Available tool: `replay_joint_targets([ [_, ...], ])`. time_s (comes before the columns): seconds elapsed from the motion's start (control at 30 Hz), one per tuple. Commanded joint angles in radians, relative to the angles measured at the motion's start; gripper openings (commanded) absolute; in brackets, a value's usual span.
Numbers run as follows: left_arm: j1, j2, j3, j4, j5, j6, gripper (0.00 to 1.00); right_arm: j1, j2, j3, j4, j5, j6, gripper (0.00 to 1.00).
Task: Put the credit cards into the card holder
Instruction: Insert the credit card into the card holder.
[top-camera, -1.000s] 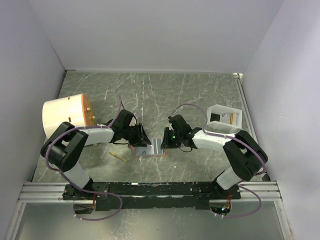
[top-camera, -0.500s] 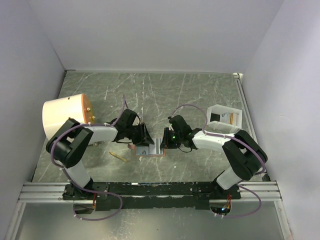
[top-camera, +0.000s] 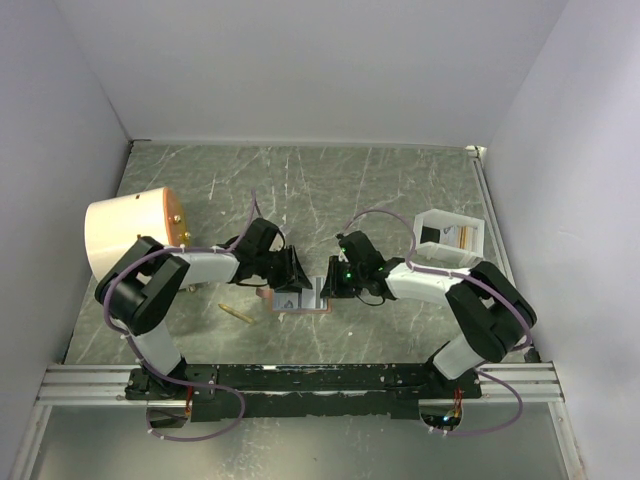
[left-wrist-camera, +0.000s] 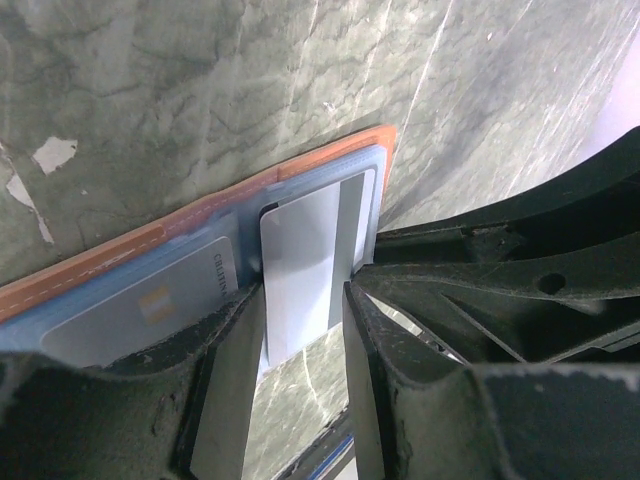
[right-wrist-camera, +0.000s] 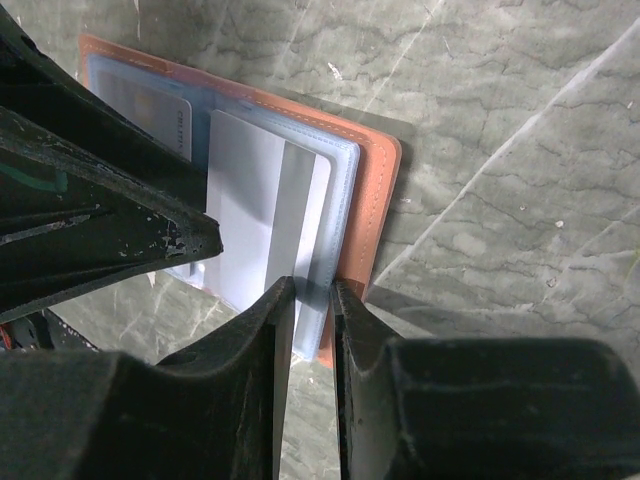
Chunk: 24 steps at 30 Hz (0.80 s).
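Over the last second our left gripper has crept toward the card holder, which lies open on the table between the two grippers. Its part-open fingertips push on a whitish striped card, the far end now under the holder's clear sleeve beside a chip card already seated there. Our right gripper, at the holder's opposite side, has stayed put with jaws nearly together, seemingly nipping the sleeve's edge though its fingers hide the contact, so we judge the striped card only partly in and needing a further push.
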Motion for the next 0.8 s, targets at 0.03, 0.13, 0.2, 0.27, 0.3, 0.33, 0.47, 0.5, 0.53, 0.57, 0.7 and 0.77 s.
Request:
replay_joint_targets([
  [0.03, -0.027, -0.003, 0.021, 0.023, 0.004, -0.02, 0.47, 0.006, -0.027, -0.007, 0.013, -0.003, 0.004, 0.22],
  [0.13, -0.027, -0.016, 0.031, -0.003, 0.006, -0.003, 0.5, 0.005, -0.044, 0.013, -0.038, 0.049, -0.012, 0.25],
  [0.2, -0.027, -0.03, 0.044, -0.038, 0.005, 0.013, 0.53, 0.004, -0.064, 0.017, -0.058, 0.075, -0.018, 0.28],
  [0.27, -0.026, -0.048, 0.058, -0.081, -0.01, 0.029, 0.55, 0.005, -0.079, 0.015, -0.065, 0.08, -0.015, 0.3],
  [0.3, -0.025, -0.057, 0.067, -0.105, -0.02, 0.037, 0.56, 0.005, -0.084, 0.014, -0.067, 0.079, -0.012, 0.3],
  [0.33, -0.023, -0.066, 0.075, -0.129, -0.032, 0.05, 0.58, 0.006, -0.087, 0.015, -0.069, 0.076, -0.008, 0.3],
  [0.47, -0.008, -0.099, 0.089, -0.219, -0.085, 0.079, 0.64, 0.006, -0.095, 0.02, -0.069, 0.067, 0.006, 0.31],
  [0.5, 0.001, -0.112, 0.087, -0.233, -0.093, 0.083, 0.65, 0.006, -0.095, 0.027, -0.072, 0.067, 0.007, 0.31],
  [0.53, 0.012, -0.121, 0.08, -0.246, -0.1, 0.088, 0.66, 0.008, -0.096, 0.032, -0.075, 0.066, 0.008, 0.31],
  [0.57, 0.022, -0.131, 0.074, -0.256, -0.105, 0.093, 0.66, 0.007, -0.094, 0.041, -0.079, 0.067, 0.006, 0.32],
  [0.7, 0.062, -0.174, 0.038, -0.285, -0.129, 0.113, 0.68, 0.01, -0.103, 0.052, -0.081, 0.069, 0.008, 0.35],
  [0.77, 0.077, -0.193, 0.015, -0.294, -0.14, 0.117, 0.68, 0.013, -0.109, 0.055, -0.077, 0.064, 0.015, 0.35],
])
